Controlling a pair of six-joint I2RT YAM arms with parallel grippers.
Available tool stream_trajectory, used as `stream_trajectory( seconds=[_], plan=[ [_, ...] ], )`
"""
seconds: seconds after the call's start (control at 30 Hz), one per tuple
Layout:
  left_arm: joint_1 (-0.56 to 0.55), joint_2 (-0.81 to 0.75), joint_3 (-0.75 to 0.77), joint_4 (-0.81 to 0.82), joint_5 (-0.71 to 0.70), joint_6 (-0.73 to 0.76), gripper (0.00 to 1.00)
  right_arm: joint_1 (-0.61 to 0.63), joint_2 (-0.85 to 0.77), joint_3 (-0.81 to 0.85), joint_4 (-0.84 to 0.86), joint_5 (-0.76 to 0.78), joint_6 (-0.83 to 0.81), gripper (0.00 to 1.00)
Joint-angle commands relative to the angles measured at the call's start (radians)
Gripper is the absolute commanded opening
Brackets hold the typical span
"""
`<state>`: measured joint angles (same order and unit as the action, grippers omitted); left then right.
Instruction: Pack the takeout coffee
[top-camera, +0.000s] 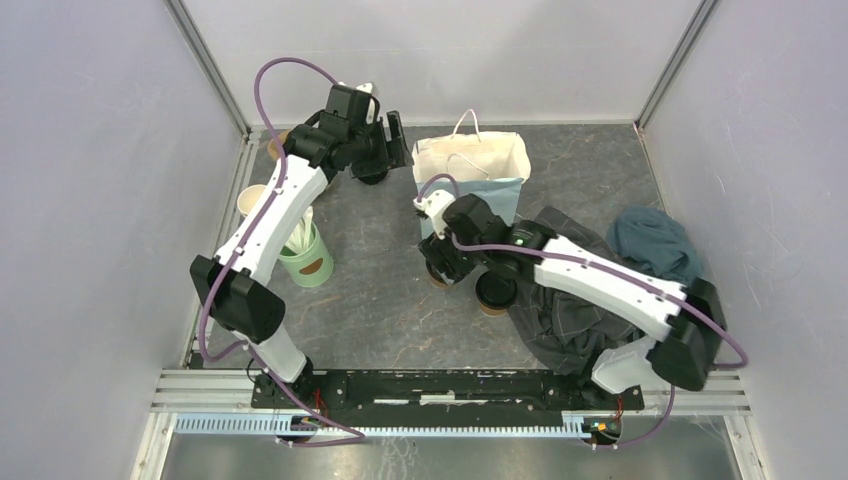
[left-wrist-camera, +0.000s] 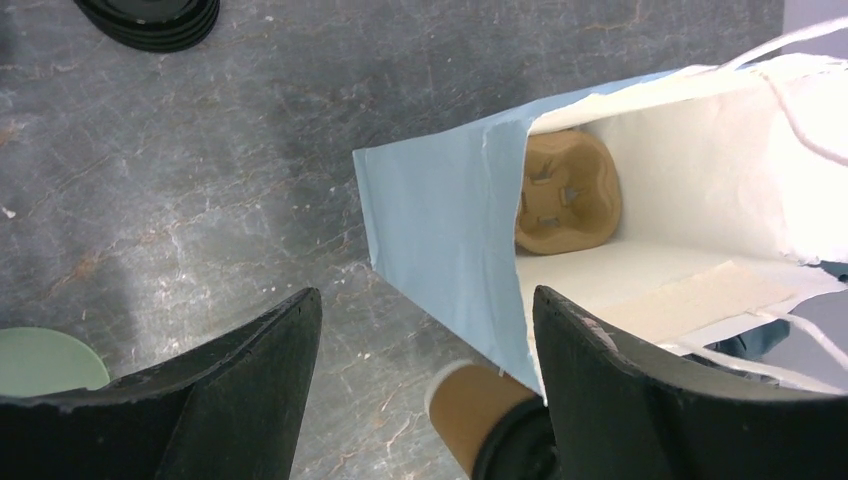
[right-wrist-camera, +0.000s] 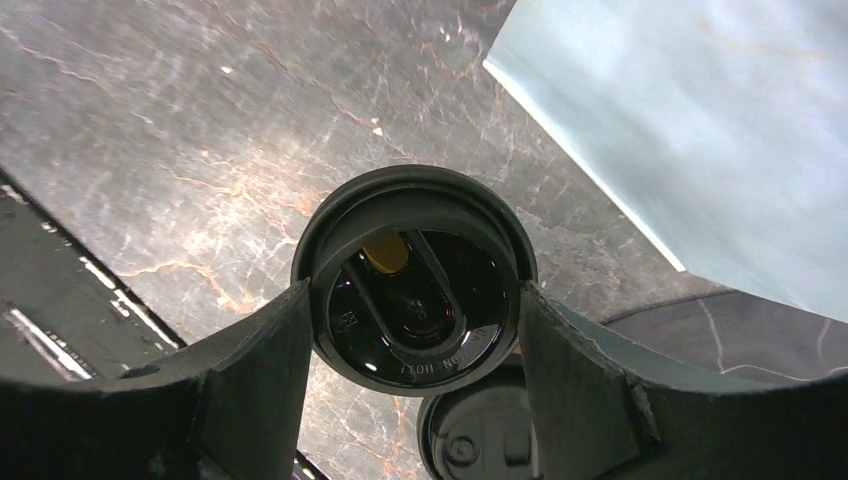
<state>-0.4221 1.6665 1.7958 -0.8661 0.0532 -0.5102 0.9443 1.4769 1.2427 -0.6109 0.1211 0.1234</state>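
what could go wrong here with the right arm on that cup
The right tool grips the cup at its lid, so the lid may pop off when lifted. The second cup sits right beside it and could get knocked. The paper bag stands unheld, left tool open, so it may tip.

From above, the right hand (top-camera: 437, 268) sat over the first cup (top-camera: 437, 283) and hid all but a brown sliver, the second cup (top-camera: 495, 293) was in nearly full view just beside that arm, and in the left wrist view the black lid stack (left-wrist-camera: 150, 20) and the green cup (left-wrist-camera: 40, 362) were both chopped off at the edges.
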Motion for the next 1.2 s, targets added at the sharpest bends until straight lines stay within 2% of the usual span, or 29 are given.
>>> stream_trajectory(
  seconds=[0.0, 0.17, 0.27, 0.37, 0.47, 0.73, 0.77, 0.93, 1.17],
  plan=[
    [0.0, 0.028, 0.081, 0.009, 0.029, -0.011, 0.84, 0.0, -0.175, -0.042, 0.072, -0.038, -0.054, 0.38],
    [-0.021, 0.072, 0.124, 0.009, 0.048, -0.026, 0.81, -0.001, -0.321, -0.045, 0.081, -0.024, -0.065, 0.36],
    [-0.043, 0.095, 0.143, 0.01, 0.043, -0.036, 0.79, -0.001, -0.371, 0.037, 0.049, 0.047, -0.07, 0.33],
    [-0.07, 0.119, 0.159, 0.006, 0.005, -0.032, 0.71, -0.001, -0.397, 0.15, 0.008, 0.147, -0.091, 0.3],
    [-0.083, 0.139, 0.162, 0.003, -0.044, -0.015, 0.57, -0.001, -0.416, 0.244, -0.016, 0.255, -0.129, 0.27],
    [-0.083, 0.169, 0.239, -0.05, -0.2, 0.09, 0.04, -0.002, -0.415, 0.369, -0.012, 0.372, -0.268, 0.25],
    [-0.083, 0.151, 0.228, -0.047, -0.215, 0.102, 0.02, -0.001, -0.409, 0.383, -0.012, 0.371, -0.286, 0.24],
    [-0.083, -0.002, 0.047, 0.064, -0.272, 0.194, 0.02, 0.0, -0.409, 0.385, 0.008, 0.325, -0.388, 0.23],
    [-0.083, -0.3, -0.365, 0.36, -0.254, 0.235, 0.02, -0.002, -0.476, 0.243, 0.08, 0.166, -0.52, 0.22]
  ],
)
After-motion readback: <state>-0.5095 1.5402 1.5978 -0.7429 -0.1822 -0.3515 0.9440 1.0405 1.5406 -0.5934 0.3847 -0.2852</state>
